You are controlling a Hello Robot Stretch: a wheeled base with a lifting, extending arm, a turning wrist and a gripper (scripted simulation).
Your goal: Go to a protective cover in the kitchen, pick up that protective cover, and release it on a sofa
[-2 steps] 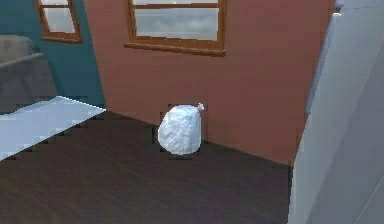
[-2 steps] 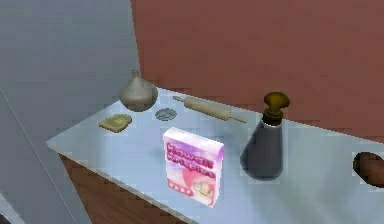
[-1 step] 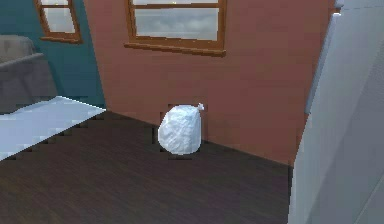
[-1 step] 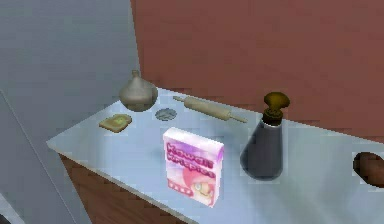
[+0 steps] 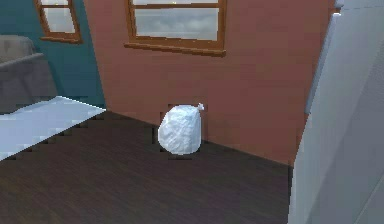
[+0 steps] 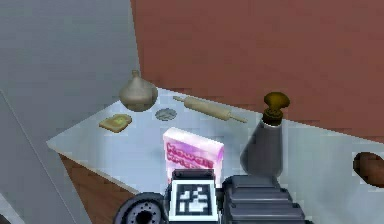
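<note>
Ahead, a white tied bag sits lower middle on the dark floor against the reddish wall, and a grey sofa is at far left.

To the side, a pale worktop carries a pink box at centre, a rolling pin above it and a grey bottle to its right. Whether that box is the protective cover I cannot tell. The claw sits dark at the bottom edge, and whether it grips anything I cannot tell.
</note>
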